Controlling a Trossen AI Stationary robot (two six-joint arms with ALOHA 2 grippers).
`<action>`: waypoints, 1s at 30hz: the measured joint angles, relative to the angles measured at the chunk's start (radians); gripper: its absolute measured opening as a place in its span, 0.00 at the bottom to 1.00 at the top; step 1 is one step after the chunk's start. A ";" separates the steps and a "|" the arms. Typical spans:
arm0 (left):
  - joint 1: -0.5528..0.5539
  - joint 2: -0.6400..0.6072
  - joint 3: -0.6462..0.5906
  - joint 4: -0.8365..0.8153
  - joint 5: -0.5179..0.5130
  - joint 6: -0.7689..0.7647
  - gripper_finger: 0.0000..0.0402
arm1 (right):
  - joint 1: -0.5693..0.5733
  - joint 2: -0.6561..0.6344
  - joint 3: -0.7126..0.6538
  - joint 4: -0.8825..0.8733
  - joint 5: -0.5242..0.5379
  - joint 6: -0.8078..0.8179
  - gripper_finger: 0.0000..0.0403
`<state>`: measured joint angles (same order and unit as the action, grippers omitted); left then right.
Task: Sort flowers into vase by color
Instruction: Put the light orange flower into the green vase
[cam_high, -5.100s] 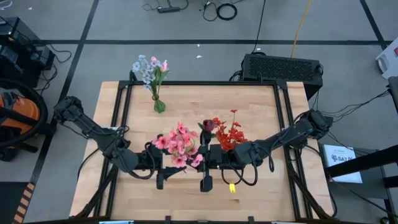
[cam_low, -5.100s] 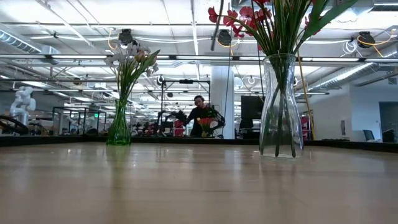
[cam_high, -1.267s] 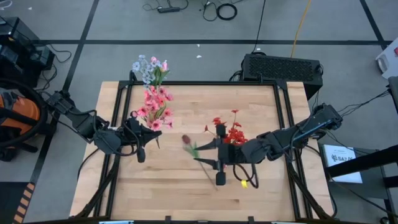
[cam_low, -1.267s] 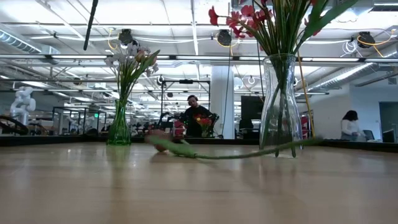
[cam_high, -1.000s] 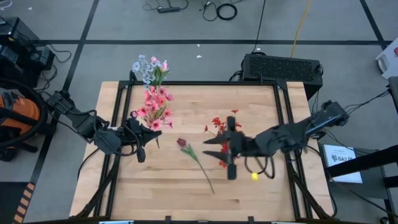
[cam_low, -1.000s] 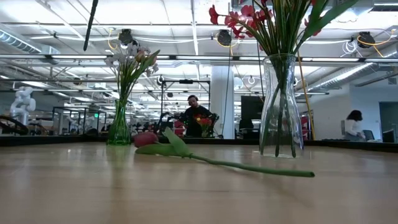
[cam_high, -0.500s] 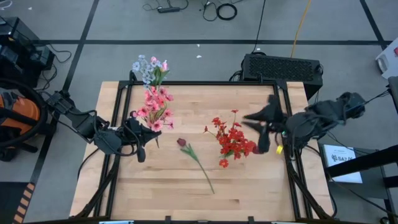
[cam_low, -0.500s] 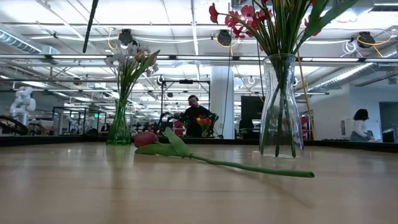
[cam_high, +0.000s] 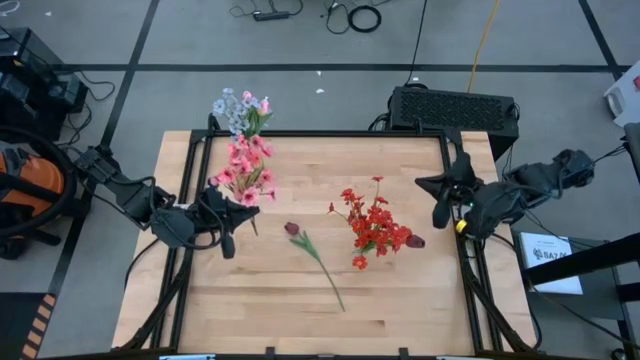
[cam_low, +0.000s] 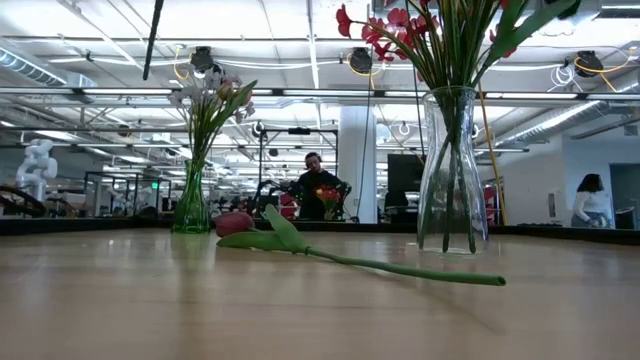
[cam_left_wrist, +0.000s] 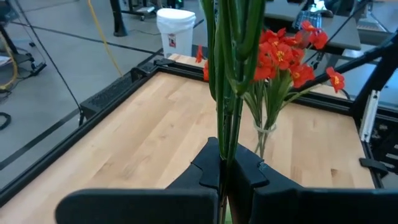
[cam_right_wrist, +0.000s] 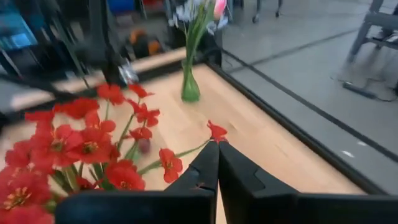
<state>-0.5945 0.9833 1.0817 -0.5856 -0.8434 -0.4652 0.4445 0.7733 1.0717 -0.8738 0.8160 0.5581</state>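
Nearest, flat on the bare wood of the tabletop (cam_high: 250, 300): a dark-red tulip (cam_high: 315, 257), bloom turned toward the far edge, just beside the clear vase (cam_low: 447, 170) on the left arm's side and not touching it. Laid down there about a second ago and left behind. Gone back since then to the tabletop's rim, well clear of the clear vase on its other side: the right pincer (cam_right_wrist: 217, 144), fingers pressed together and holding nothing. So, by the look of it, one stem still unsorted and needing a fresh pick-up. In the clear vase itself, a full bunch of red blooms (cam_high: 373, 222). Farther to the left of that vase, the left pincer (cam_left_wrist: 227, 171), clamped tight on the green stems of a pink spray (cam_high: 245, 170), with the blooms brought close to the small green vase (cam_high: 256, 170) of pale flowers at the far edge; probably next to go in. Beyond the clear vase, a black box (cam_high: 455, 108) on grey floor, then an open workshop hall with strip lights, a person (cam_low: 318, 190) at a bench and another (cam_low: 590, 200) far off.
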 joint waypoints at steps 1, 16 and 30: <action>0.000 0.000 0.000 0.001 -0.008 0.000 0.03 | -0.007 -0.044 -0.058 0.065 -0.001 -0.012 0.01; 0.179 0.010 -0.260 0.395 0.027 0.098 0.03 | -0.134 -0.416 -0.617 0.632 -0.113 -0.134 0.00; 0.543 -0.331 -0.560 0.533 0.170 0.238 0.02 | -0.145 -0.410 -0.655 0.616 -0.094 -0.072 0.00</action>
<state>-0.0511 0.6518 0.5216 -0.0523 -0.6737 -0.2269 0.2996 0.3637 0.4168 -0.2581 0.7219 0.4862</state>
